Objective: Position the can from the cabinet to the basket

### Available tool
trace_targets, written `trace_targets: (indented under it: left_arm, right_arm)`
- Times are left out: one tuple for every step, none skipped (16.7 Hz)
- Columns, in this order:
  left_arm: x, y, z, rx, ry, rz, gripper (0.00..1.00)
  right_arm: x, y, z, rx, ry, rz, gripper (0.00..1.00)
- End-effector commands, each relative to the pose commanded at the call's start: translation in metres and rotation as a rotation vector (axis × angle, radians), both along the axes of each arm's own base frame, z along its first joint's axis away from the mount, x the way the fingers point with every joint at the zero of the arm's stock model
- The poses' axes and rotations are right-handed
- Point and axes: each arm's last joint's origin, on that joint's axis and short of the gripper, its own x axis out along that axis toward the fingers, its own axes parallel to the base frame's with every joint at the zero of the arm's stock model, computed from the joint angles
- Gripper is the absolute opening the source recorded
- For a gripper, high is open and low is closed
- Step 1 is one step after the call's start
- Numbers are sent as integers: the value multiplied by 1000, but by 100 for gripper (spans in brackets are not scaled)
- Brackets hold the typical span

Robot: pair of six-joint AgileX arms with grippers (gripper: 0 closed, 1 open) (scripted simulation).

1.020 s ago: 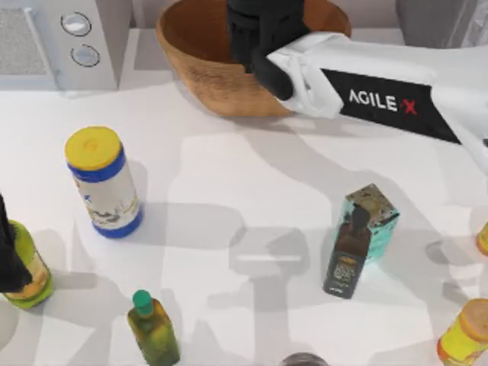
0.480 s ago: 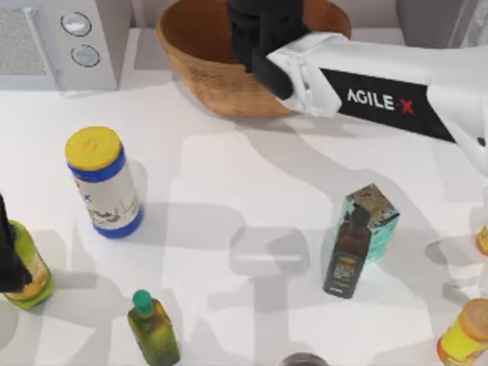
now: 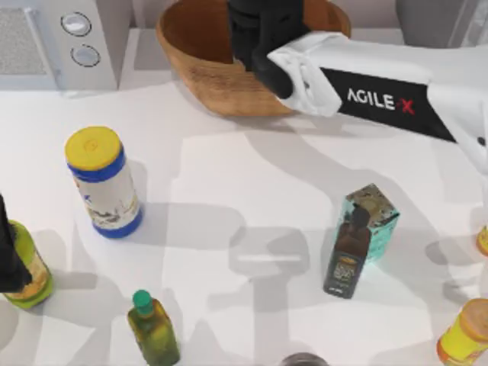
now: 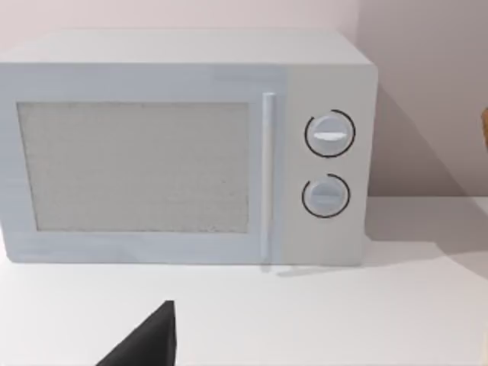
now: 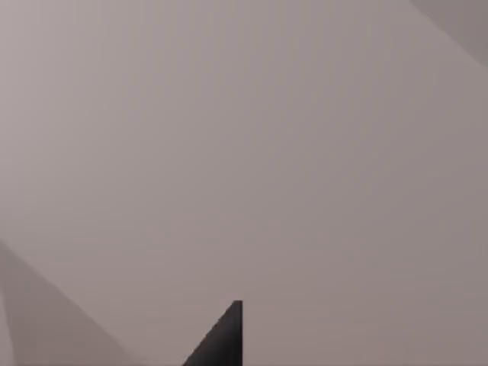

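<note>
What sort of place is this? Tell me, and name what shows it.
Likely a rendered kitchen countertop: a microwave with two knobs, a wooden basket, and bottles such as the yellow-lidded canister on the white table.

Our right gripper (image 3: 263,30) hangs over the large round tan wooden basket (image 3: 200,69), whose smooth wall rises on all sides under it. Toward our side of the claw the white table (image 3: 252,183) is open and wide. Farther on stand a white canister with yellow lid and blue bands (image 3: 104,181) and a dark bottle leaning on a teal box (image 3: 358,238). Left of the claw stands the pale microwave with two round knobs (image 3: 57,42).
</note>
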Motion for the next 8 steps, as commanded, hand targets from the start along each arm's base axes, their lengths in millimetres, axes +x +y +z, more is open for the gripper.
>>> trace_targets:
  left_arm:
    - [0, 0, 0, 0, 0, 0, 100]
    - [0, 0, 0, 0, 0, 0, 100]
    - [0, 0, 0, 0, 0, 0, 100]
    - [0, 0, 0, 0, 0, 0, 100]
    - [0, 0, 0, 0, 0, 0, 100]
    - [0, 0, 0, 0, 0, 0, 100]
    - [0, 0, 0, 0, 0, 0, 100]
    - [0, 0, 0, 0, 0, 0, 100]
  right_arm:
    - [0, 0, 0, 0, 0, 0, 98]
    - [0, 0, 0, 0, 0, 0, 100]
    - [0, 0, 0, 0, 0, 0, 100]
    - [0, 0, 0, 0, 0, 0, 100]
    - [0, 0, 0, 0, 0, 0, 100]
    - [0, 0, 0, 0, 0, 0, 100]
    - [0, 0, 0, 0, 0, 0, 100]
    - [0, 0, 0, 0, 0, 0, 100]
